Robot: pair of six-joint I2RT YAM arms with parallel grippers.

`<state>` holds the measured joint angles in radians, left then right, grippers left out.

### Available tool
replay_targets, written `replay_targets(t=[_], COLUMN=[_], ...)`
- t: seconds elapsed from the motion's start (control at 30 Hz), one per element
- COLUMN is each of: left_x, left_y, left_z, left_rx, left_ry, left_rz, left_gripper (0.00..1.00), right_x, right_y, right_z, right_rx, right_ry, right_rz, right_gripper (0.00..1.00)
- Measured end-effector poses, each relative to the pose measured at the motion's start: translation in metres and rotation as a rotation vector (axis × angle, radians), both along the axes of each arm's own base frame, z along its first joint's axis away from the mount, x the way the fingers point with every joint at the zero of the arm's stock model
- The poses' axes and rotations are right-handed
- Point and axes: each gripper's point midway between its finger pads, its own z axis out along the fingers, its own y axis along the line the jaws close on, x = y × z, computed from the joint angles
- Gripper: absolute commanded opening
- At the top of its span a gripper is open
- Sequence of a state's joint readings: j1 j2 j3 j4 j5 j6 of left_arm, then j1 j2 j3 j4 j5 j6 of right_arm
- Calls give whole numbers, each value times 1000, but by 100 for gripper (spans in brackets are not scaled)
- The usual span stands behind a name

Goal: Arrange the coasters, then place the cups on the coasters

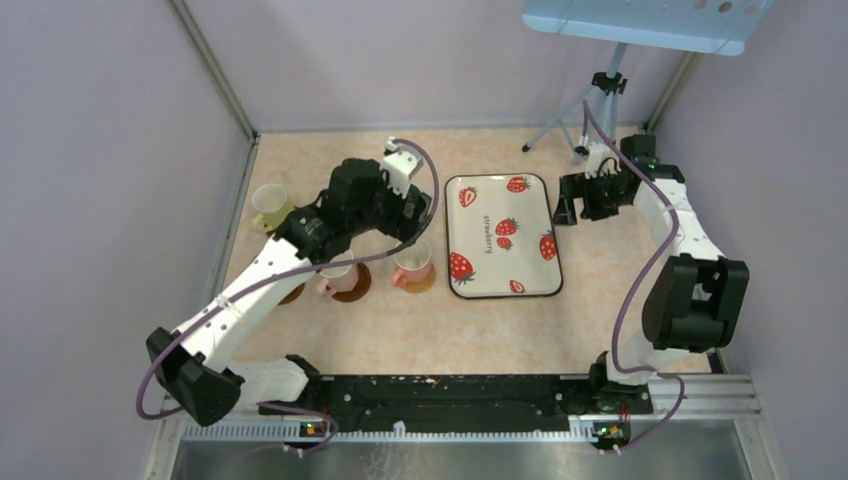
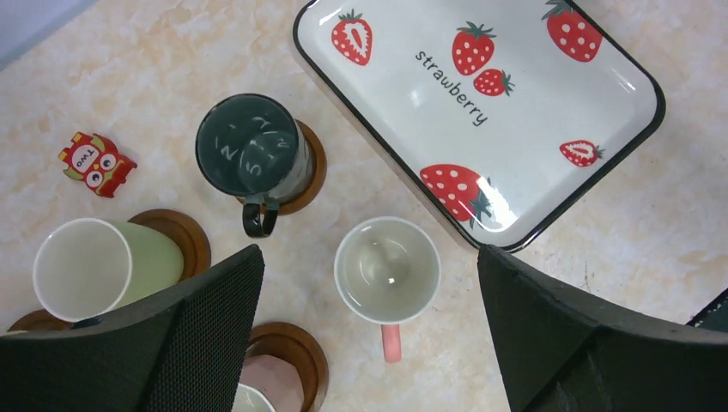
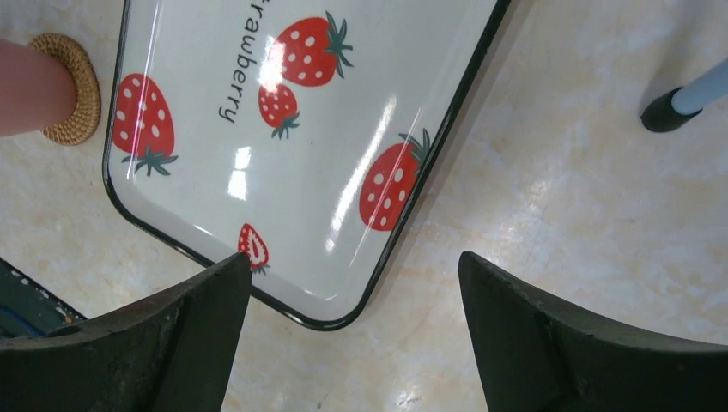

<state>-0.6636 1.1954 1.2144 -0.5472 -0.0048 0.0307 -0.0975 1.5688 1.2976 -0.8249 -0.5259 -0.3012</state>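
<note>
The pink mug point(image 2: 386, 270) stands upright on the bench point(image 2: 172, 51), just beside the near corner of the strawberry tray point(image 2: 532, 129). It sits on the woven tan coaster point(image 3: 73, 86), which the left wrist view hides beneath it. Nearby, the dark green mug point(image 2: 249, 150) and a light yellow-green mug point(image 2: 94, 266) each rest on a brown coaster.

These mugs look like glazed ceramic. They are probably rigid, fairly light when empty, slick under the pads and likely to chip if knocked or dropped. The small handles offer little purchase, so a pinch over one wall at the rim, or a span across the body, seems the safer hold. The coasters are thin and flat and probably need lifting by an edge.

The left gripper point(image 2: 367, 253) hangs directly above the pink mug, tilted well off vertical with its jaws spread wide and empty. The right gripper point(image 3: 352, 257) hovers just beside the tray's right edge, likewise open and holding nothing.
</note>
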Motion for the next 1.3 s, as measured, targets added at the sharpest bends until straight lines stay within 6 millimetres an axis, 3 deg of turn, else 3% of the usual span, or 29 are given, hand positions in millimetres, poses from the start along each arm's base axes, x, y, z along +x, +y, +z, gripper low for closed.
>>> replay_targets(t=[0.13,0.4,0.53,0.57,0.7,0.8,0.9,1.3], left_x=[32,100,133,148,175,183,186,176], left_y=[-7,-15,19,38,94,127,142,148], left_z=[15,9,0,-3,-14,-17,-13,7], left_rx=[-30,-46,-67,-78,-84,-79,-75,-54], left_ry=[18,122,180,191,214,218,206,142], left_rz=[6,-27,24,61,167,233,257,254], left_gripper=[99,99,99,99,99,99,99,99], right_x=[11,28,33,34,39,44,50,57], right_y=[11,40,53,56,64,61,50,21], right_z=[1,-4,1,3,6,-1,-17,-85], right_rx=[-5,10,20,23,15,-28,-92,-261], right_ry=[-17,-12,-30,-38,-60,-61,-40,85], right_rz=[26,76,95,98,113,102,70,5], right_gripper=[89,89,89,89,88,87,84,61])
